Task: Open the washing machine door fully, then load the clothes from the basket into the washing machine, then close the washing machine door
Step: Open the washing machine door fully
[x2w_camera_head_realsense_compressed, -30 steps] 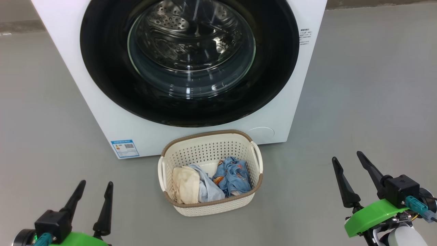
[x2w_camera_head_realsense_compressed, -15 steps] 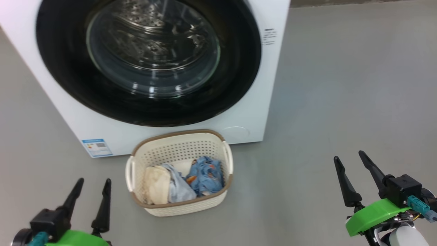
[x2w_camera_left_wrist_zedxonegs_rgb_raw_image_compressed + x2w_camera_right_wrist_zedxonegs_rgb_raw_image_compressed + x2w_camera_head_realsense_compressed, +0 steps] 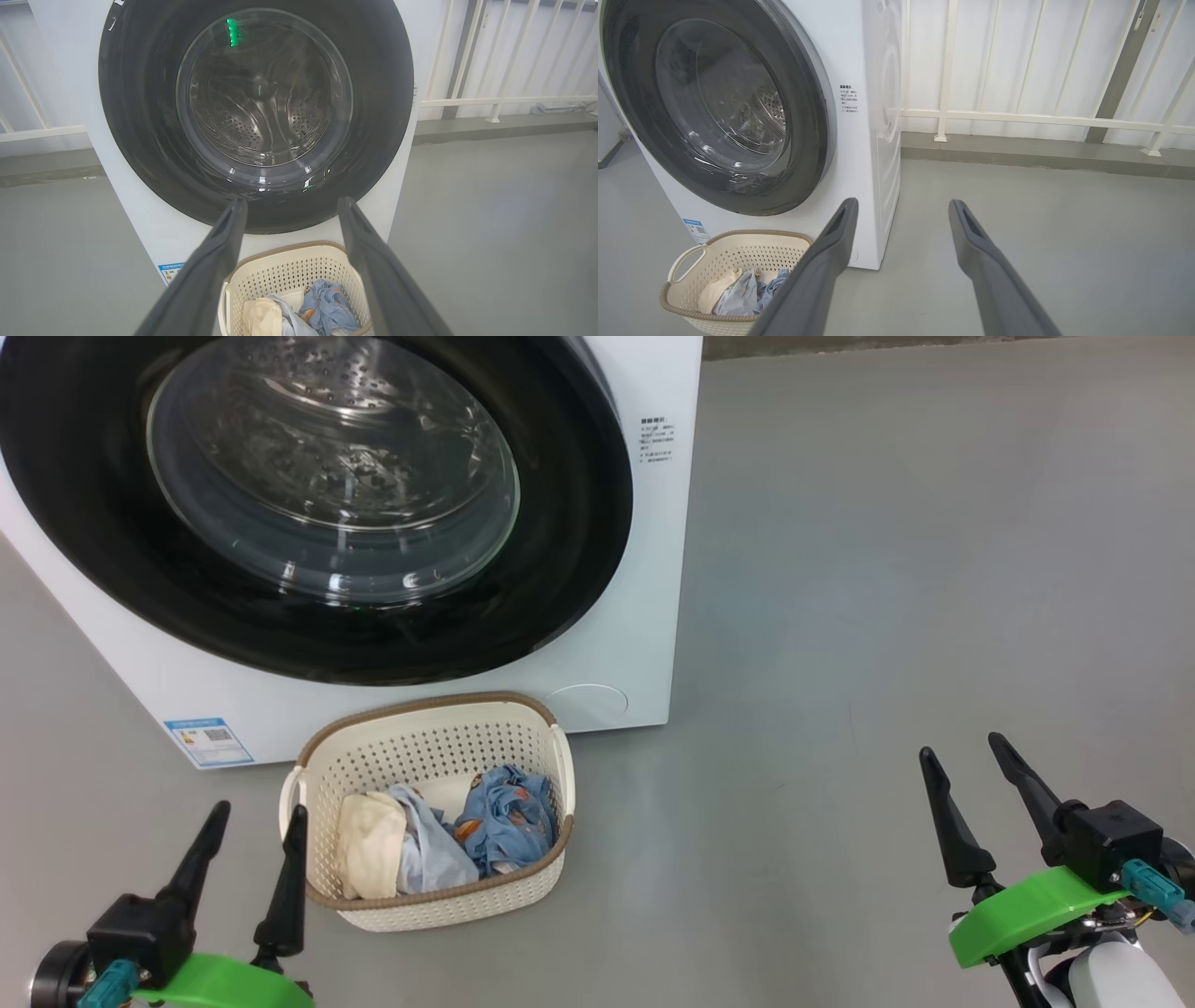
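Two open grippers, one shut door

The washing machine door (image 3: pixel 317 495) is shut, flat on the front of the white washing machine (image 3: pixel 644 569). The basket (image 3: pixel 429 705) sits on the floor (image 3: pixel 887 569) just below the door, with the clothes (image 3: pixel 448 840) inside it. The left gripper (image 3: pixel 260 810) is held level, higher than the basket and short of it. The right gripper (image 3: pixel 962 747) is well apart, out over bare floor. Both have their fingers spread wide and hold nothing. Opening the door looks like the first job. No handle shows, so I cannot tell which side opens. A finger likely has to hook behind the edge of the black rim, slowly, as the shiny rim may slip. Then the door should swing all the way, clear of the basket.
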Motion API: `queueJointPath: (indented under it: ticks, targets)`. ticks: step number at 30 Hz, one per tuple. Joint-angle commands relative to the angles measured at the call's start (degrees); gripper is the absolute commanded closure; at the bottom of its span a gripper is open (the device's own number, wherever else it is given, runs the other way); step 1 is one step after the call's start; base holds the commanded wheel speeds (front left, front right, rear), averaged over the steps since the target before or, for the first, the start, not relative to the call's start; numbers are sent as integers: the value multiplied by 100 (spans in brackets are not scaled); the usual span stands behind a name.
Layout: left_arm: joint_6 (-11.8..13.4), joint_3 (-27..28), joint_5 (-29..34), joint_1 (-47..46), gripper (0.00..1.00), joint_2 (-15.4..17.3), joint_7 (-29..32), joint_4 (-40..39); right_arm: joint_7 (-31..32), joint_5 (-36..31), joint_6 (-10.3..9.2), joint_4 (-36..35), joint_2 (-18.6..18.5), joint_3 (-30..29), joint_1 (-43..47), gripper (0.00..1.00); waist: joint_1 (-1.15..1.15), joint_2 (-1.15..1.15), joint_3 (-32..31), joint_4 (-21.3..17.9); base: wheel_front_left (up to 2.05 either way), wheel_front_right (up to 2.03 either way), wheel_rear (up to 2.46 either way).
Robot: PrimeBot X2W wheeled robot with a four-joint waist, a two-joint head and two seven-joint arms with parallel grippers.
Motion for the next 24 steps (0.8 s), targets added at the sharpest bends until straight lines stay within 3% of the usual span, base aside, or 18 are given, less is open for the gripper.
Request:
queueJointPath:
  ticks: [1,24]
  targets:
    - [-8,218,50,-90,0,125,-37,-159,-69,-33,9,-151,-39,145,-100,0,0,0,-16,9,0,0,0]
    - [-8,230,76,-26,0,112,-37,-162,-69,-82,9,-158,-28,167,-76,0,0,0,-31,80,0,0,0]
